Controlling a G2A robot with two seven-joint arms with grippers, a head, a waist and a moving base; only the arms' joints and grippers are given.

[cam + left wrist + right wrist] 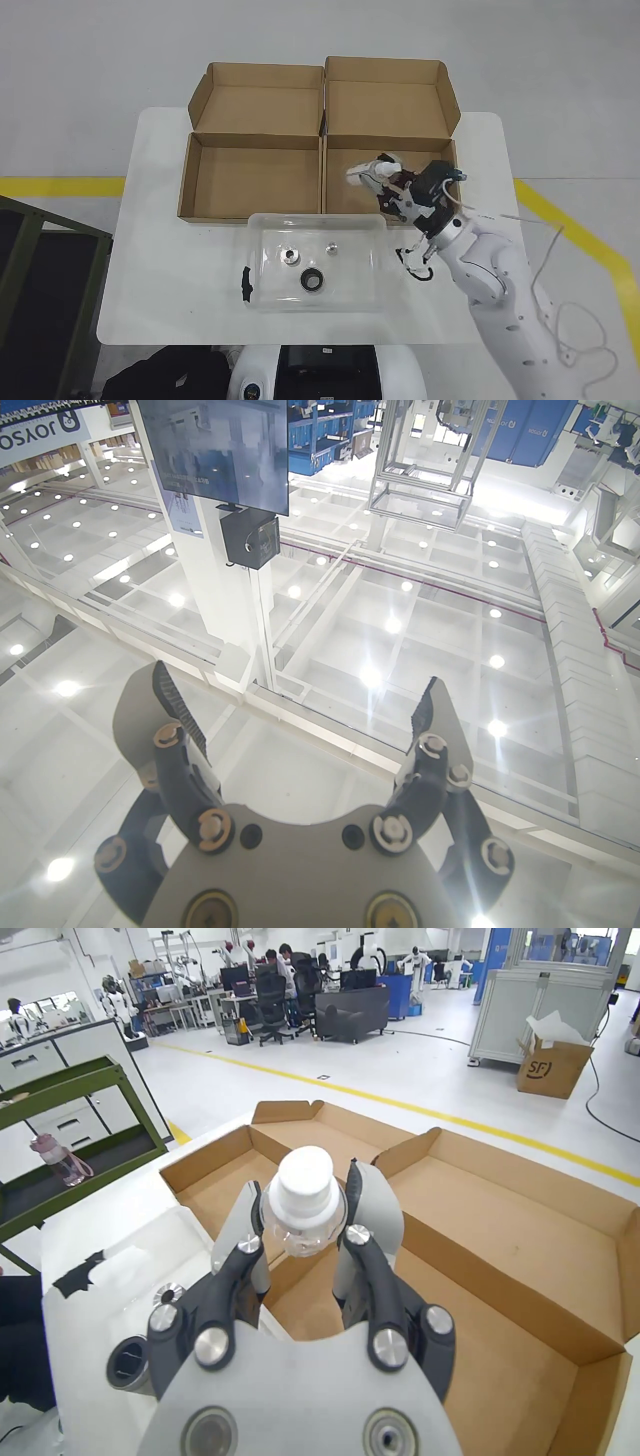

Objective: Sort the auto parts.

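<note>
My right gripper (302,1208) is shut on a clear bulb-shaped part with a white cap (305,1200). In the top view this gripper (385,180) holds the part (368,170) over the right cardboard box (340,200). The left cardboard box (250,180) stands beside it. In front of the boxes a clear plastic bin (262,262) holds a black ring (313,281) and two small metal parts (290,256). My left gripper (300,705) is open, points up at the ceiling and holds nothing.
Both boxes have their lids (385,95) folded back toward the table's far edge. Black tape (246,285) sticks to the bin's left wall. A green shelf (75,1128) with a pink bottle stands left of the table.
</note>
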